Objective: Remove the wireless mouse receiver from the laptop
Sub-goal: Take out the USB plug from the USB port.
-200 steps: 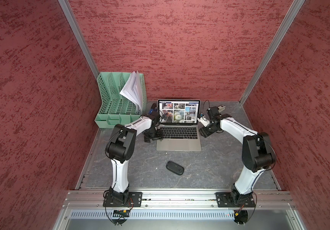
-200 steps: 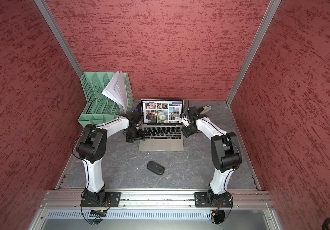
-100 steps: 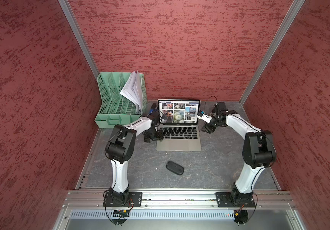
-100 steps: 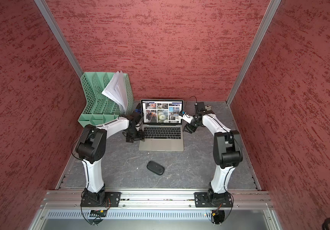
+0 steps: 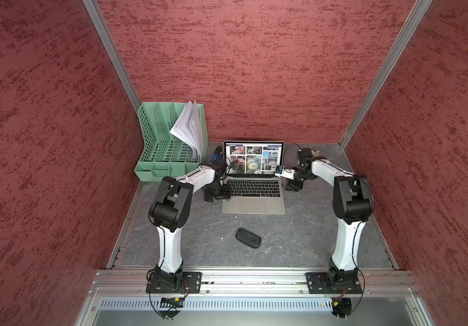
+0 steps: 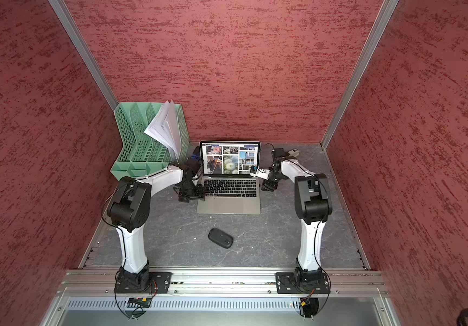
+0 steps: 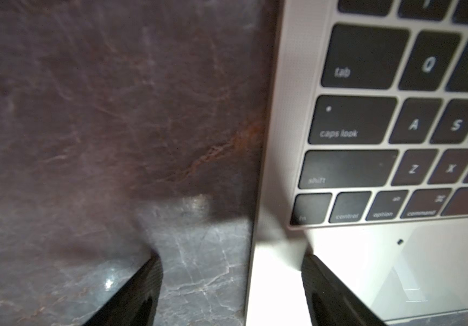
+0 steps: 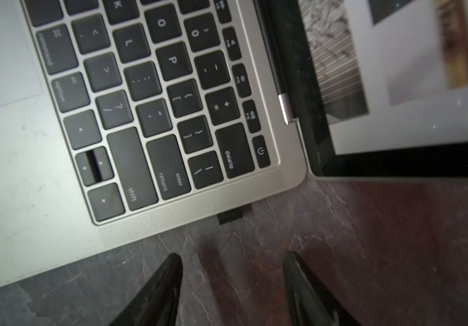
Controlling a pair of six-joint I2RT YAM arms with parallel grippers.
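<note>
Rcvr plugged in laptop.

My right arm folds tighter, elbow swinging in toward laptop; right gripper re-angles beside its right edge.

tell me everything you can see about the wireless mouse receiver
The wireless mouse receiver is a tiny black rectangular stub, matte and plastic-looking, plugged into the side edge of the laptop near the hinge corner, level with the delete key. Only its short outer end shows, jutting over the dark stone-look table; whether it touches the table is unclear. The right claw stands open in line with it, apart from it. Too small to see in the top views.
</note>
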